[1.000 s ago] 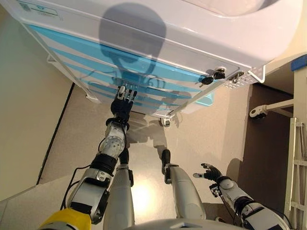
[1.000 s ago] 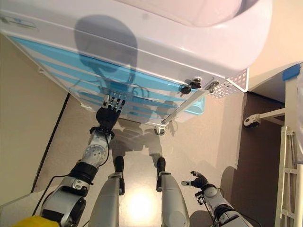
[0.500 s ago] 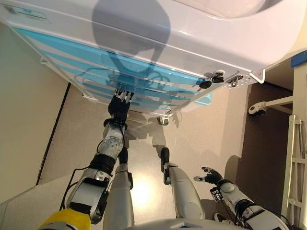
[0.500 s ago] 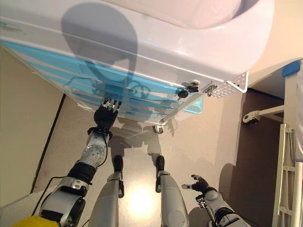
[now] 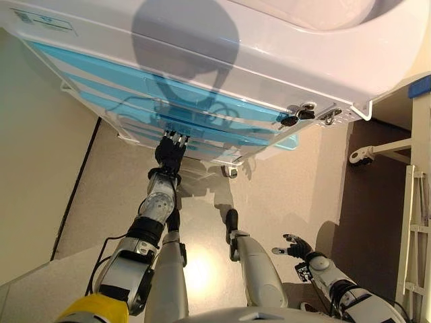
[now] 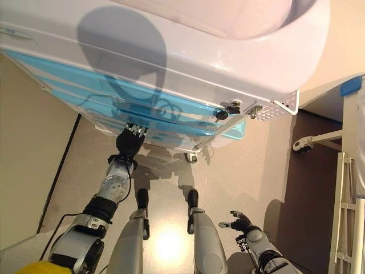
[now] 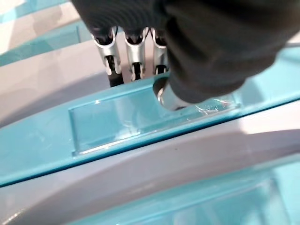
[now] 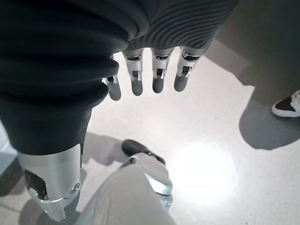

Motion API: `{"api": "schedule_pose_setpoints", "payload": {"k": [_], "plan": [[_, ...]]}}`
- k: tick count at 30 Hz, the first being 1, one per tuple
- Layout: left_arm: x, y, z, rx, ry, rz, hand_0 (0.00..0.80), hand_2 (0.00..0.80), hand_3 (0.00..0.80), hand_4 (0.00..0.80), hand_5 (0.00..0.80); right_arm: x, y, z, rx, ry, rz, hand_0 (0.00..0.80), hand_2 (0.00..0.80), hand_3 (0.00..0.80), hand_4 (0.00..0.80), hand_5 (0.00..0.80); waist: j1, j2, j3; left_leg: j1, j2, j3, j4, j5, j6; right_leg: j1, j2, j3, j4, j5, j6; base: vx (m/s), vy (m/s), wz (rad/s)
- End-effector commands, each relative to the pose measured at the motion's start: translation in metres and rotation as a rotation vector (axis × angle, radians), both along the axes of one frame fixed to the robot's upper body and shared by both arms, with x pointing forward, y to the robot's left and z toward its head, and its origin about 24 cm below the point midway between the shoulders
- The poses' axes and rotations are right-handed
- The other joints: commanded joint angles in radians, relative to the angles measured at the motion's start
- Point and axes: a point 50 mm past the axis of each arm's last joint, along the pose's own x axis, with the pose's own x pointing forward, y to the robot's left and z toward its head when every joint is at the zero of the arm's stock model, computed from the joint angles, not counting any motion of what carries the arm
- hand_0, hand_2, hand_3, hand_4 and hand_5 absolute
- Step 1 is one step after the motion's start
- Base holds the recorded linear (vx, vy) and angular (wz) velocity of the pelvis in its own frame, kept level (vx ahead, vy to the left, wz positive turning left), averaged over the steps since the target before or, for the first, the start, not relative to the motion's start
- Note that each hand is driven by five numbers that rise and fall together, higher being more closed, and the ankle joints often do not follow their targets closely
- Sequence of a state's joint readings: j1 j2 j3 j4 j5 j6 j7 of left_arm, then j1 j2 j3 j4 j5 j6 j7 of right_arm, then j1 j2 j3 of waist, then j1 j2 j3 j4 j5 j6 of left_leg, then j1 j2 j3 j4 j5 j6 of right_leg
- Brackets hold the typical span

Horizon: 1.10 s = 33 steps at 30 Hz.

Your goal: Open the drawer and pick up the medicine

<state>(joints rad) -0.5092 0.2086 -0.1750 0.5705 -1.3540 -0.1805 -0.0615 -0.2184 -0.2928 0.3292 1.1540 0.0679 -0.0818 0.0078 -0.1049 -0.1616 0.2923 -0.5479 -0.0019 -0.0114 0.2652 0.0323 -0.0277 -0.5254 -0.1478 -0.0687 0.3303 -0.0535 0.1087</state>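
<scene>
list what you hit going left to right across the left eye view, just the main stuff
left hand at the blue drawer fronts → cart caster → black keys → right hand → white metal frame

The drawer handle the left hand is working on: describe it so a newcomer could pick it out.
Start at the white cart with blue drawer fronts. On the drawer front where the left hand reaches, the handle is the blue strip's curved lip. Unlike the other fronts, it has fingers at its blue strip's lower edge.
</scene>
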Motion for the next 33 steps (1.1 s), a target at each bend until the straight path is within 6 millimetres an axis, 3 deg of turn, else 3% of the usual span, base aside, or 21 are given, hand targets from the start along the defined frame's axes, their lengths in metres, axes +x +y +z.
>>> {"api": "schedule_pose_setpoints", "payload": {"k": [1, 2, 4, 5, 9, 15, 22, 24, 33], "plan": [[-0.003, -0.041, 0.068, -0.024, -0.384, -0.188, 0.800, 0.800, 0.800, 0.800, 0.800, -0.011, -0.018, 0.000, -0.063, 0.027, 0.036, 0.000, 0.000, 0.000, 0.000, 0.000, 0.012, 0.021, -0.038, -0.064, -0.017, -0.040, 0.167, -0.120, 0.010, -0.049, 0.037, -0.030, 0.036, 0.024, -0.018, 0.011, -0.049, 0.13], [-0.008, -0.040, 0.057, -0.043, -0.353, -0.183, 0.800, 0.800, 0.800, 0.800, 0.800, -0.008, -0.017, 0.001, -0.065, 0.020, 0.050, 0.000, 0.000, 0.000, 0.000, 0.000, 0.027, 0.023, -0.028, -0.060, -0.016, -0.050, 0.211, -0.163, 0.010, -0.049, 0.038, -0.029, 0.098, -0.022, -0.020, 0.047, -0.028, 0.07], [-0.008, -0.040, 0.058, -0.042, -0.355, -0.184, 0.800, 0.800, 0.800, 0.800, 0.800, -0.008, -0.017, 0.001, -0.064, 0.018, 0.050, 0.000, 0.000, 0.000, 0.000, 0.000, 0.025, 0.020, -0.028, -0.075, -0.019, -0.046, 0.205, -0.132, 0.014, -0.061, 0.033, -0.033, 0.089, 0.005, -0.025, -0.056, -0.034, 0.16], [-0.014, -0.039, 0.044, -0.062, -0.311, -0.178, 0.800, 0.800, 0.800, 0.800, 0.800, -0.001, -0.015, 0.006, -0.064, -0.010, 0.070, 0.000, 0.000, 0.000, 0.000, 0.000, 0.046, 0.020, -0.007, -0.078, -0.020, -0.065, 0.281, -0.182, 0.012, -0.061, 0.028, -0.041, 0.180, -0.056, -0.027, -0.069, -0.049, 0.21], [-0.024, -0.040, 0.032, -0.084, -0.279, -0.178, 0.800, 0.800, 0.800, 0.800, 0.800, 0.005, -0.015, 0.010, -0.068, -0.033, 0.077, 0.000, 0.000, 0.000, 0.000, 0.000, 0.067, 0.023, 0.016, -0.093, -0.026, -0.084, 0.342, -0.194, 0.012, -0.067, 0.018, -0.058, 0.255, -0.092, -0.037, -0.045, -0.065, 0.29], [-0.053, -0.032, -0.001, -0.119, -0.177, -0.156, 0.800, 0.800, 0.800, 0.800, 0.800, 0.014, -0.016, 0.015, -0.083, -0.060, 0.071, 0.000, 0.000, 0.000, 0.000, 0.000, 0.118, 0.034, 0.052, -0.095, -0.041, -0.135, 0.405, -0.202, 0.005, -0.059, -0.001, -0.110, 0.363, -0.160, -0.057, -0.032, -0.084, 0.29], [-0.094, 0.002, -0.055, -0.145, 0.041, -0.040, 0.800, 0.800, 0.800, 0.800, 0.800, 0.017, -0.024, 0.018, -0.118, -0.069, 0.057, 0.000, 0.000, 0.000, 0.000, 0.000, 0.176, 0.061, 0.058, -0.075, -0.051, -0.207, 0.375, -0.177, -0.014, -0.014, -0.013, -0.189, 0.383, -0.209, -0.076, 0.003, -0.122, 0.48], [-0.115, 0.014, -0.076, -0.145, 0.141, -0.019, 0.800, 0.800, 0.800, 0.800, 0.800, 0.014, -0.032, 0.018, -0.156, -0.049, 0.064, 0.000, 0.000, 0.000, 0.000, 0.000, 0.205, 0.080, 0.059, -0.063, -0.055, -0.230, 0.350, -0.161, -0.018, 0.008, -0.019, -0.216, 0.374, -0.216, -0.079, -0.008, -0.076, 0.40], [-0.155, 0.027, -0.111, -0.063, 0.345, -0.100, 0.800, 0.800, 0.800, 0.800, 0.800, 0.012, -0.044, 0.020, -0.228, -0.010, 0.087, 0.000, 0.000, 0.000, 0.000, 0.000, 0.240, 0.129, 0.069, -0.038, -0.067, -0.248, 0.310, -0.131, -0.015, 0.056, -0.036, -0.243, 0.349, -0.204, -0.073, -0.013, -0.006, 0.20]]}}
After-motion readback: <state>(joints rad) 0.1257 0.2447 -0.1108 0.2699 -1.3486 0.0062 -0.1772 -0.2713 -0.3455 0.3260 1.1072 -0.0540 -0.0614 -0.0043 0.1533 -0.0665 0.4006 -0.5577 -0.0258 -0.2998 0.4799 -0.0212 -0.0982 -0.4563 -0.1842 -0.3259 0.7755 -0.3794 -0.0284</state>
